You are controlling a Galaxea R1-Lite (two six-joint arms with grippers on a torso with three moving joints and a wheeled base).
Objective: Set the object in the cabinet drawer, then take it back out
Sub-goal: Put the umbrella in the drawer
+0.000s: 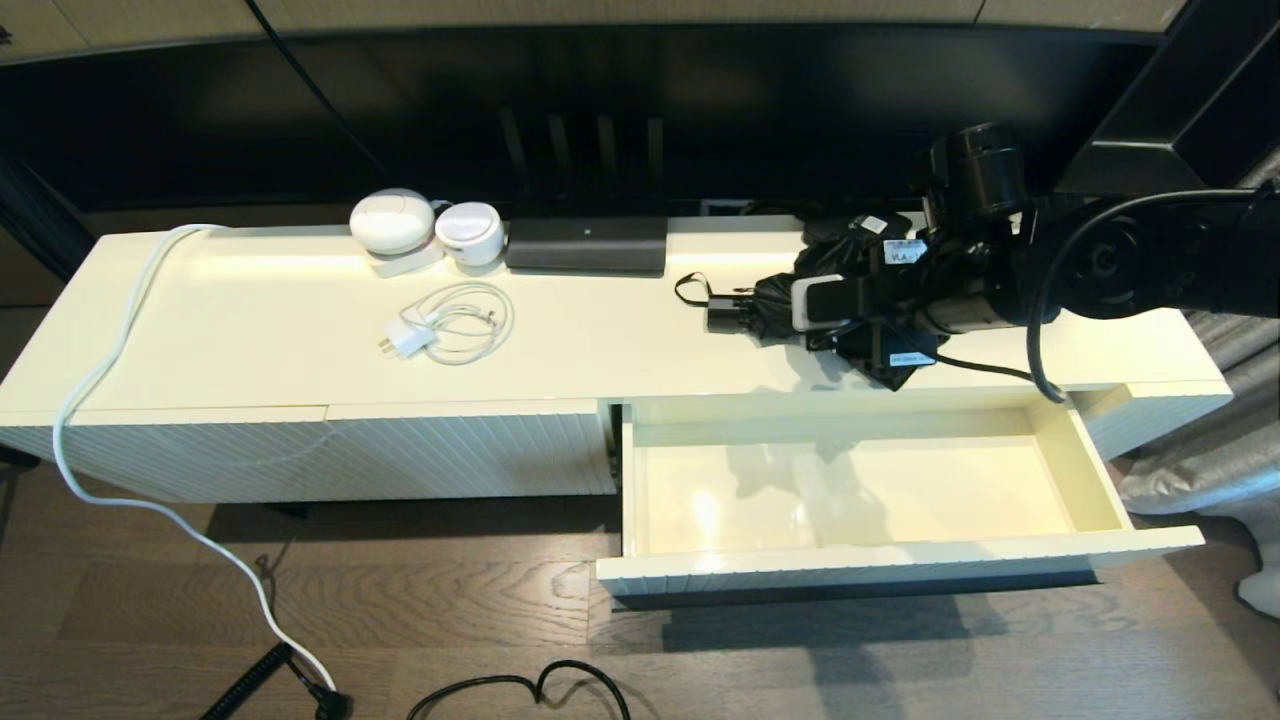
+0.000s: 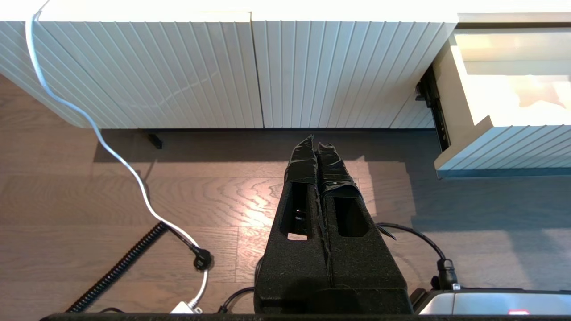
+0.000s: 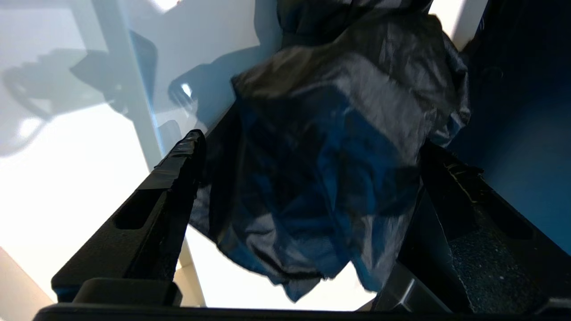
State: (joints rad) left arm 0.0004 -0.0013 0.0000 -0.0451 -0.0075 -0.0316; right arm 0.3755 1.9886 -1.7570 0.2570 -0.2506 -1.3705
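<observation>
Cream cabinet tabletop [image 1: 600, 330], drawer [image 1: 860, 500] open and empty below. Umbrella [image 1: 770, 300] just behind the drawer, right gripper [image 3: 308, 178] fingers clamped on loose fabric; might slip. Left gripper [image 2: 317, 147] closed, parked near floor.

The black umbrella [image 1: 775, 300] is lying between the right pincer's [image 1: 850, 320] fingers, fabric bunching loosely, handle and loop poking out past them. The cream drawer [image 1: 880, 570] is sitting open just below.
</observation>
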